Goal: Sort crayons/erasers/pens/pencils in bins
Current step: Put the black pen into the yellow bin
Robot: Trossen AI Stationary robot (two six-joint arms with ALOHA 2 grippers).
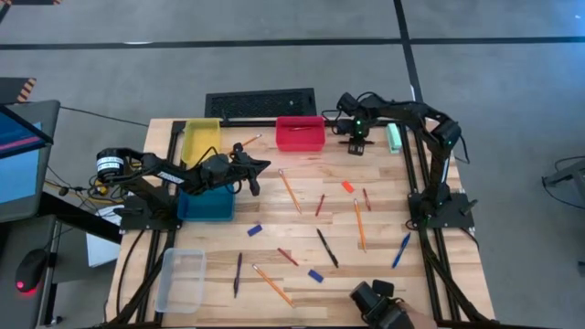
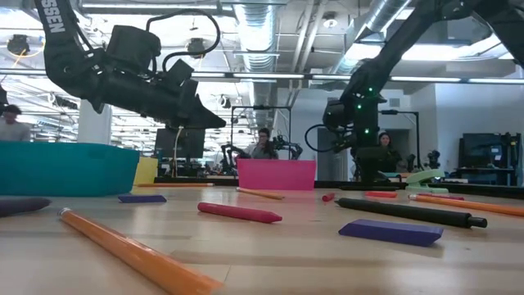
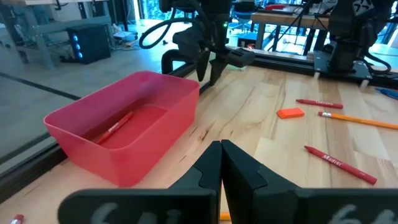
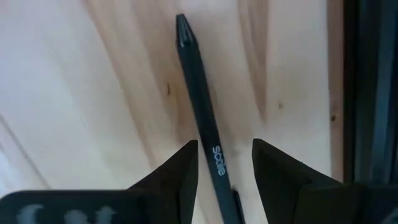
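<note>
Whole pale wooden table (image 1: 302,228) seen from straight overhead, level table-height view taken across it into the room, red rectangular plastic bin (image 3: 124,134) shared by overhead (image 1: 300,133), low and left wrist views, slim black pen (image 4: 202,118) seen very close from the right wrist

Four bins sat on the tabletop: yellow (image 1: 202,139), red (image 1: 301,133), teal-blue (image 1: 207,204) and clear (image 1: 181,279). Loose around them lay about four pencils (image 1: 290,191), four crayons (image 1: 320,205), four pens (image 1: 326,248) and three erasers (image 1: 347,185).
</note>
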